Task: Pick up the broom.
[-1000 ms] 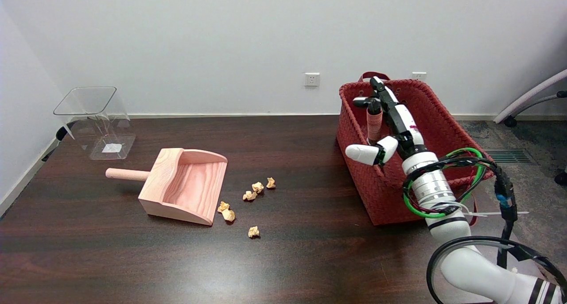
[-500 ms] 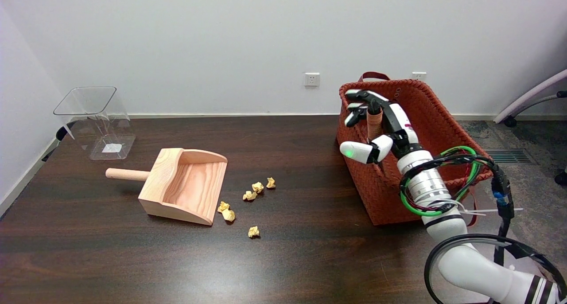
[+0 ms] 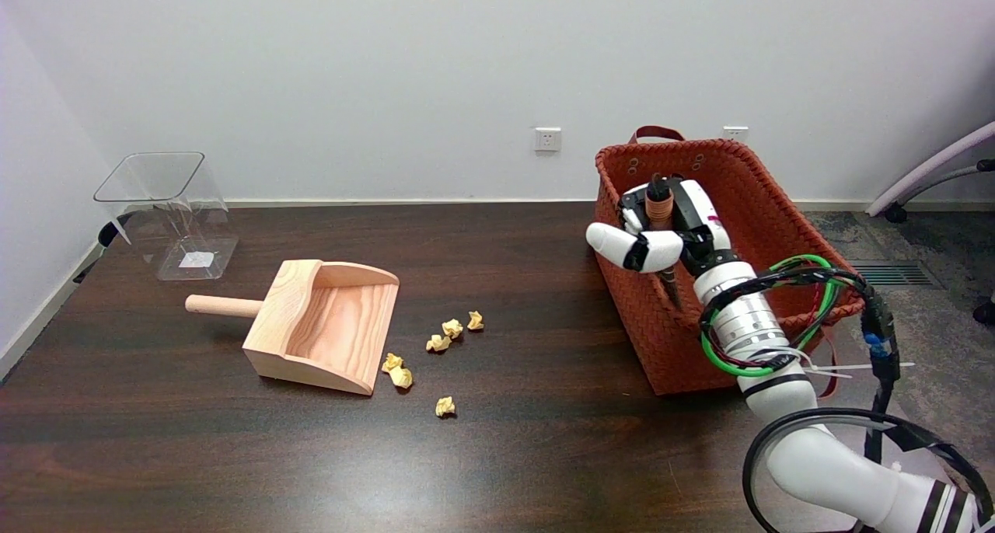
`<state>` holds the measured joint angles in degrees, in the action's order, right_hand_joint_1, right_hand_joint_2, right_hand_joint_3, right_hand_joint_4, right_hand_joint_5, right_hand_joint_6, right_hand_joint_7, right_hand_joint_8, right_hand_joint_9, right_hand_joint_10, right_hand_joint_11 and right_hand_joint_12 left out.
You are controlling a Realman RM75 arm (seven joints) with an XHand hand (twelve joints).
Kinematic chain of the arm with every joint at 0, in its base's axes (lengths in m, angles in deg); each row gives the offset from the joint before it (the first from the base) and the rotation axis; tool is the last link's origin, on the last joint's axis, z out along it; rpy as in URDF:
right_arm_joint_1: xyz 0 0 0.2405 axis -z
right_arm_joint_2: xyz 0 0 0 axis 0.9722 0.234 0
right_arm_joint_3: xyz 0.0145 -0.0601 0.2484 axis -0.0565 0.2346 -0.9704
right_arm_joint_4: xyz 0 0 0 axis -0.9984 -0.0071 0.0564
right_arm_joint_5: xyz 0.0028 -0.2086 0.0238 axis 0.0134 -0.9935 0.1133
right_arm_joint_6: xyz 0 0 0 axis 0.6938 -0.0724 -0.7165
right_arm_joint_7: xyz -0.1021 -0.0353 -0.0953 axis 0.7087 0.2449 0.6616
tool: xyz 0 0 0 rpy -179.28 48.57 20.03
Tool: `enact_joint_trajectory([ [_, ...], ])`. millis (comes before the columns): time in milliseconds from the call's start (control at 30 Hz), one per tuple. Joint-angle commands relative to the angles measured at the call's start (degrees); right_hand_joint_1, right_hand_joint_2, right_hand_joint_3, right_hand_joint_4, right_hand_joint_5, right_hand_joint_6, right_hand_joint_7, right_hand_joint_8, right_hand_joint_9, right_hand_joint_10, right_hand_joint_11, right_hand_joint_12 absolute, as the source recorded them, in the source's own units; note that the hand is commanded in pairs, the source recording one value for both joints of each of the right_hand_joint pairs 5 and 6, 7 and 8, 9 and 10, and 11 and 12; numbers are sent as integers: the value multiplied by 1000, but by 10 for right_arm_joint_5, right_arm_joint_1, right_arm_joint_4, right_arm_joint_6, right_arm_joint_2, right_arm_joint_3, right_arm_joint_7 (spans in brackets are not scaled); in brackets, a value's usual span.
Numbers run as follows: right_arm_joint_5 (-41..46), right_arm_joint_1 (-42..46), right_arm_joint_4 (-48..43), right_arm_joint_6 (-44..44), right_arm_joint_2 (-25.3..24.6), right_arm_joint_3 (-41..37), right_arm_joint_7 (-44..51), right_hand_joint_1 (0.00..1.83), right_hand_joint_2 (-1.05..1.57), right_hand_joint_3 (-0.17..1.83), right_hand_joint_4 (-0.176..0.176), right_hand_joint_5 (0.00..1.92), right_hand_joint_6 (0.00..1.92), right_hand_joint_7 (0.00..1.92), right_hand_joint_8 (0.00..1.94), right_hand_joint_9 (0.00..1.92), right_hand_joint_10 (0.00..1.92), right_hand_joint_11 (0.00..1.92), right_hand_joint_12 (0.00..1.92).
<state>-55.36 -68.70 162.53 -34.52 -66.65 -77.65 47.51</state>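
One broom (image 3: 659,200) is seen at right of centre, its handle standing inside the red woven basket (image 3: 766,207). The right hand (image 3: 665,226) is wrapped round that handle, fingers curled against it (thumb across the front). Grasping is judged done; lifting out remains. Also counted: one wooden dustpan (image 3: 322,325), one clear bin (image 3: 167,210), six paper scraps (image 3: 439,343).

A dark brown wooden table (image 3: 505,471) carries everything. At its far left corner stands a clear plastic bin (image 3: 167,210). Near it lies a pale wooden dustpan (image 3: 322,327), handle pointing left. Six crumpled yellowish paper scraps (image 3: 439,345) are scattered just right of its mouth. A red woven basket (image 3: 661,339) sits at the table's right side.
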Motion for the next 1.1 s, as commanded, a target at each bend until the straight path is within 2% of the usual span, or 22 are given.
enact_joint_trajectory([
  [33,5,-3,5,-2,-1,-2,-9,983,-31,1055,0,1920,1920,1920,1920,1920,1920,1920,1920],
  [233,1,-6,7,-2,-1,-4,-4,1132,-127,1166,0,1920,1920,1920,1920,1920,1920,1920,1920],
  [367,2,-8,7,-2,-1,-4,-3,1241,67,976,0,1920,1920,1920,1920,1920,1920,1920,1920],
  [433,4,-9,7,-1,-1,-4,-4,1278,267,989,0,1920,1920,1920,1920,1920,1920,1920,1920],
  [533,4,-9,7,1,-1,-4,-9,1326,667,888,0,1920,1920,1920,1920,1920,1920,1920,1920],
  [667,5,-11,7,4,-1,-4,-9,1315,905,793,0,1920,1920,1920,1920,1920,1920,1920,1920],
  [933,3,-14,17,4,-1,-20,-3,1244,941,847,0,1920,1920,1920,1920,1920,1920,1920,1920],
  [1100,-1,-16,34,-7,-1,-43,4,1270,1159,749,0,1920,1920,1920,1920,1920,1920,1920,1920],
])
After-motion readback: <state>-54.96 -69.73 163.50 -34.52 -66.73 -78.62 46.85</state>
